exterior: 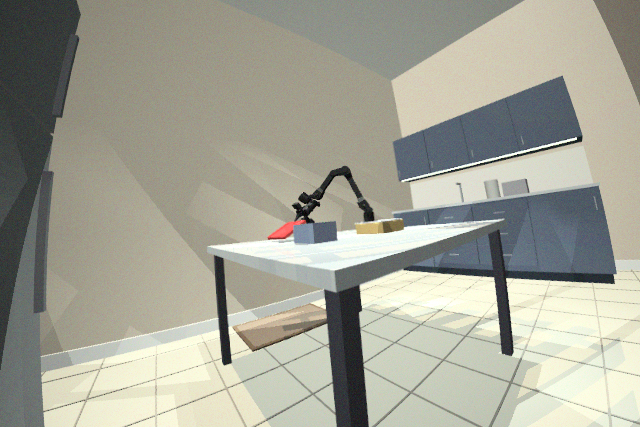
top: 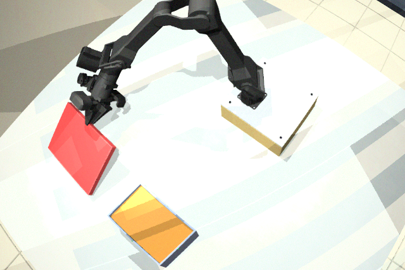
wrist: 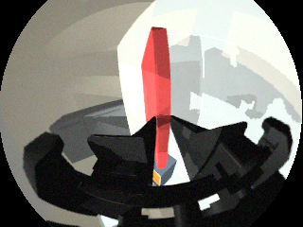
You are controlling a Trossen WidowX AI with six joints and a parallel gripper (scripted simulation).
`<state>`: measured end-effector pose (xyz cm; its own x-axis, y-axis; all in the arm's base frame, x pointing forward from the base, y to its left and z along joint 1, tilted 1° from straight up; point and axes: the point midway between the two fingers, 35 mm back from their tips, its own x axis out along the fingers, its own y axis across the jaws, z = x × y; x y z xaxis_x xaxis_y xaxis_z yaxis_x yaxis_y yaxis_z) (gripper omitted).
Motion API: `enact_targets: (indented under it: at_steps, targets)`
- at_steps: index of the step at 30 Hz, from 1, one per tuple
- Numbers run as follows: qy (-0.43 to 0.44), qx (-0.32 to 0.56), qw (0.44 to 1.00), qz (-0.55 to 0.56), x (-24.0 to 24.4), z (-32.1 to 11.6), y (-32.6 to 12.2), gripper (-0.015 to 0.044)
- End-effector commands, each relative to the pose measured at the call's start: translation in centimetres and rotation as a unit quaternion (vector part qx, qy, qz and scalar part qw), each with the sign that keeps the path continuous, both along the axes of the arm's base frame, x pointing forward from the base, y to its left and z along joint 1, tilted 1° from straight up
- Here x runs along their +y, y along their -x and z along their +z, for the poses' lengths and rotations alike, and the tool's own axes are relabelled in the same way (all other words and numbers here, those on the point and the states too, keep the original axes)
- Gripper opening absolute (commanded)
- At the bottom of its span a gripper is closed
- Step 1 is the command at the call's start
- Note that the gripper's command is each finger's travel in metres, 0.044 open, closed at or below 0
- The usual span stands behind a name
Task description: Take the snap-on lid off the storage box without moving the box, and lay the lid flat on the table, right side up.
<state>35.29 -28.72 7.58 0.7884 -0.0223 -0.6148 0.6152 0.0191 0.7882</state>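
Observation:
The red lid (top: 80,152) (exterior: 281,230) (wrist: 156,76) is off the box and held at one edge. It slopes down from the fingers, its smooth outer face showing in the top view. Its far edge is low, close to the table (top: 202,175) (exterior: 413,246); whether it touches cannot be told. My gripper (top: 88,123) (exterior: 305,220) (wrist: 162,118) is shut on the lid's edge, with the lid's thickness between the fingertips. The blue storage box (top: 181,248) (exterior: 314,232) (wrist: 168,170) stands open on the table, its orange inside visible, to the lower right of the lid in the top view.
The arm's base stands on a yellow-sided block (top: 252,129) (exterior: 368,228) with a white top, to the right in the top view. The table's edge runs just beyond the lid and gripper on the left. Blue kitchen cabinets (exterior: 516,236) stand well behind the table.

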Motion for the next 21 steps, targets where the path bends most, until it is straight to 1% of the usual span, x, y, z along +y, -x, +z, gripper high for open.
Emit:
enact_targets:
  at_steps: [1,21]
  targets:
    - [-0.003,-0.001,1.000,0.000,0.1,-0.5,0.0,0.0000]
    - [-0.003,-0.001,1.000,0.000,0.0,-2.1,-0.1,0.0000]
